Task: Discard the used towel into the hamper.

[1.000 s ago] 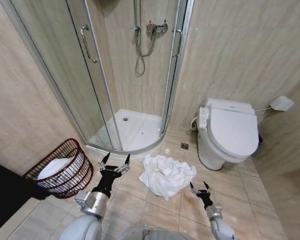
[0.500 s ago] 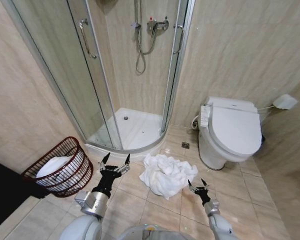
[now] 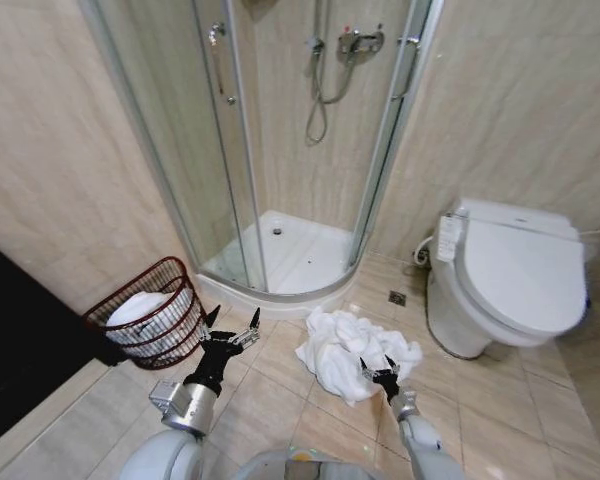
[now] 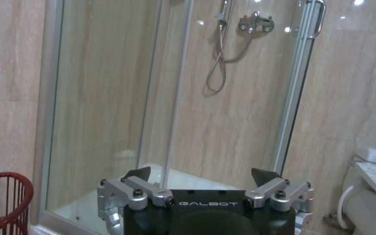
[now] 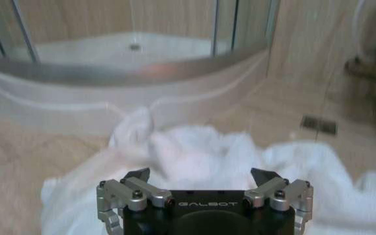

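My whole view has swung since a second ago: the shower stall and the toilet sit further to three o'clock than they did, which is my head turning, not the room rearranging itself. The tiled floor carries everything I care about here.

The hamper stands at about nine o'clock from me, near the stall's curb, with something white already lying in it. It has not been touched.

The used towel lies crumpled on the floor at roughly one o'clock, just in front of the stall's threshold and well apart from the hamper.

The real change is my right hand. It was off to the side of the towel, and now it has closed in to the near edge of the heap. Its fingers are spread wide and grasp nothing; from the wrist, white cloth lies directly under and ahead of them.

My left hand hangs between hamper and towel as before, also spread and empty.

I judge the pickup is about to begin; nothing is lifted yet.
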